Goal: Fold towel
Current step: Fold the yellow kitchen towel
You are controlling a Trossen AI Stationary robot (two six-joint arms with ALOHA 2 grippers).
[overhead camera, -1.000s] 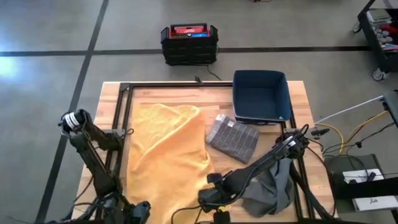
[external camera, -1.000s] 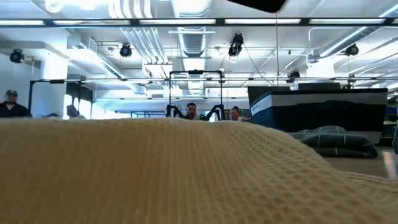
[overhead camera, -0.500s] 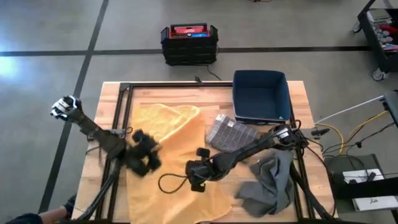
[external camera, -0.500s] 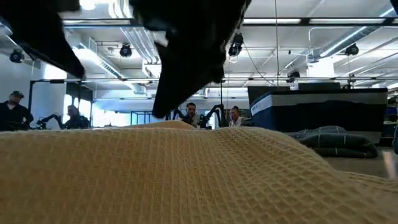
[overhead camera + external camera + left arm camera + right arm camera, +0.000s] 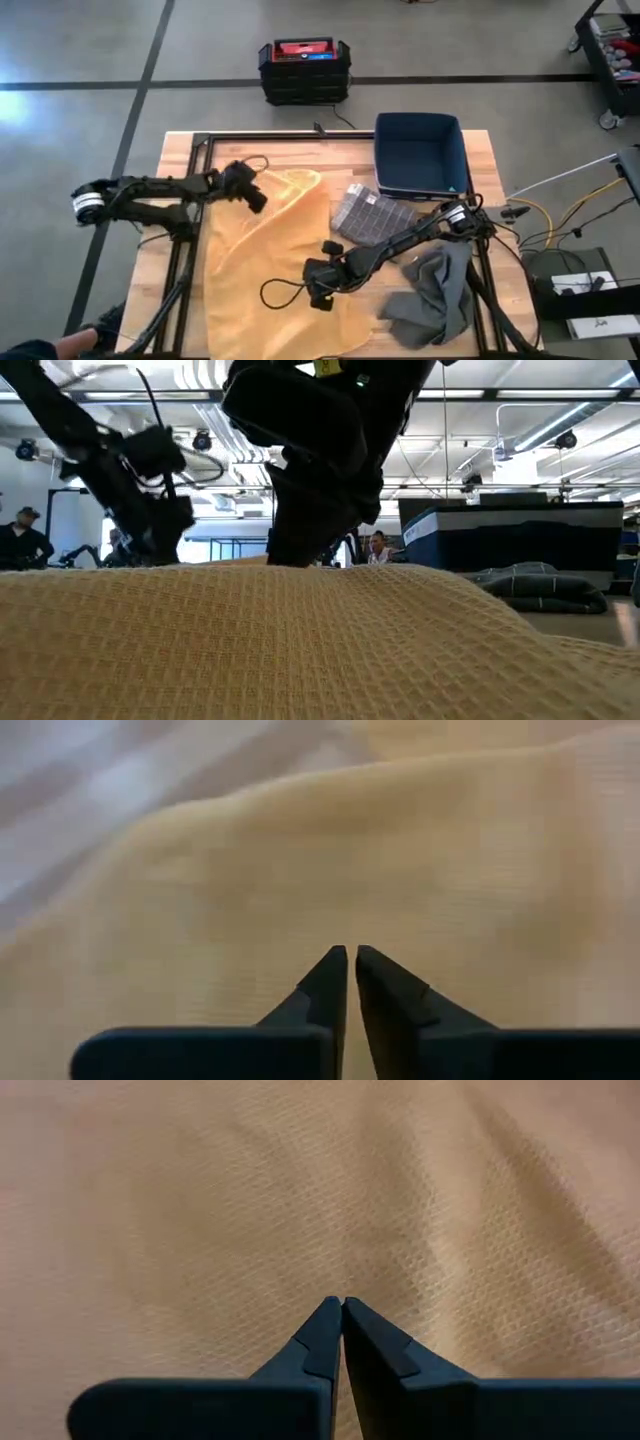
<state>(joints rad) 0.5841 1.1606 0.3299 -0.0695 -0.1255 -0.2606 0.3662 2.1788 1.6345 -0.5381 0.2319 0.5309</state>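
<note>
The yellow towel [image 5: 270, 250] lies spread over the table's left half, with a fold at its far right corner; it fills the foreground of the low view [image 5: 300, 650]. My left gripper [image 5: 258, 203] is shut and sits over the towel's far left corner, and its wrist view shows the fingers [image 5: 351, 952] above the cloth [image 5: 400, 850]. My right gripper [image 5: 320, 290] is shut and points down at the towel's middle [image 5: 250, 1200]. In the low view it reaches down behind the towel's hump [image 5: 295, 550]. My right gripper has its shut fingertips [image 5: 330, 1320] right at the towel's middle, coming from above. Whether they touch the cloth I cannot tell. My left gripper appears to be above the towel, touching nothing.
A folded grey waffle towel [image 5: 372, 218] and a crumpled dark grey cloth [image 5: 435, 300] lie right of the yellow towel. A blue bin [image 5: 420, 155] stands at the far right. A black cable [image 5: 280, 295] loops over the towel. People stand in the room behind the table [image 5: 20, 535].
My left gripper has swung from the table's near left corner up and toward the far edge, ending over the towel's far left corner. My right gripper has moved from the near edge toward the towel's middle and come down close to the cloth.
</note>
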